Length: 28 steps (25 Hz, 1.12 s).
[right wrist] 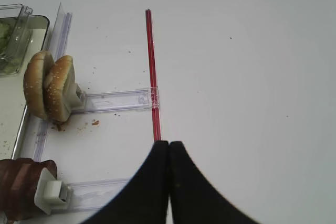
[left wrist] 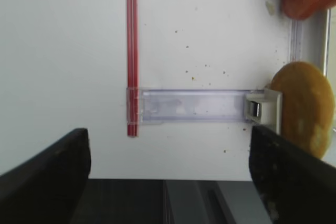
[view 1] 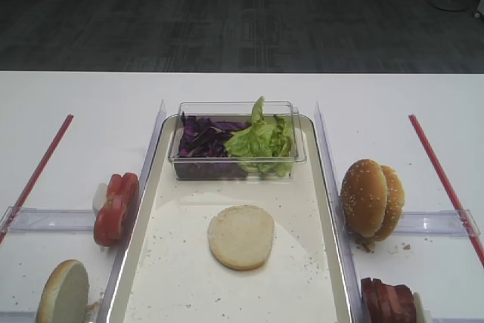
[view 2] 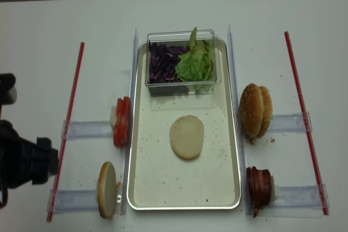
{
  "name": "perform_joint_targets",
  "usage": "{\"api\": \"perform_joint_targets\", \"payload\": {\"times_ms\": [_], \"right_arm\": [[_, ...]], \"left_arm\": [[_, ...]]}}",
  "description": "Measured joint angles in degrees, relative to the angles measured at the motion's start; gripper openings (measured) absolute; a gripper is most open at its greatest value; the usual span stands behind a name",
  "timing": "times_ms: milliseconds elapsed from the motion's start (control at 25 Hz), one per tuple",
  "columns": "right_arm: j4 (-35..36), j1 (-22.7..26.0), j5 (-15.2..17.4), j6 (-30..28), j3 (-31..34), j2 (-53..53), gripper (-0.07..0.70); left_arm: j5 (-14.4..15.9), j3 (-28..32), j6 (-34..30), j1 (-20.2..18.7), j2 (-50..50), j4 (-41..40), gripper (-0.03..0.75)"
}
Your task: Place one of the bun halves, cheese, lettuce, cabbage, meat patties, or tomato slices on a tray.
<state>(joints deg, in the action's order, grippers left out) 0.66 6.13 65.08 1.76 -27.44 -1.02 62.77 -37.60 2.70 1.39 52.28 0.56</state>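
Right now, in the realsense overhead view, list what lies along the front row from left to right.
Left red strip → bun half standing on edge → tray → meat patties → right red strip.

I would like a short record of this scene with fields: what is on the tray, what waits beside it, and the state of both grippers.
tray: metal, crumb-speckled
on tray: one bun half, cut face up; clear tub at the far end
tub contents: cabbage, lettuce
left of tray: tomato slices, another bun half on edge
right of tray: sesame buns, meat patties
left gripper: open, empty
right gripper: shut, empty
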Motion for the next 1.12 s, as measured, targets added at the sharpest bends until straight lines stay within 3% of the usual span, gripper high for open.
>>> {"api": "perform_joint_targets", "payload": {"times_ms": [200, 520, 1120], "right_arm": [[0.00, 0.00, 0.00, 0.00, 0.00, 0.00, 0.036], [0.00, 0.00, 0.00, 0.00, 0.00, 0.00, 0.036], [0.00, 0.00, 0.00, 0.00, 0.00, 0.00, 0.036]], "left_arm": [[2.69, 3.37, 0.45, 0.09, -9.99, -0.13, 0.566], [6.51, 3.64, 0.56, 0.09, -24.14, -0.90, 0.566], [6.01, 9.16, -1.28, 0.09, -44.60, -3.16, 0.546]]}}
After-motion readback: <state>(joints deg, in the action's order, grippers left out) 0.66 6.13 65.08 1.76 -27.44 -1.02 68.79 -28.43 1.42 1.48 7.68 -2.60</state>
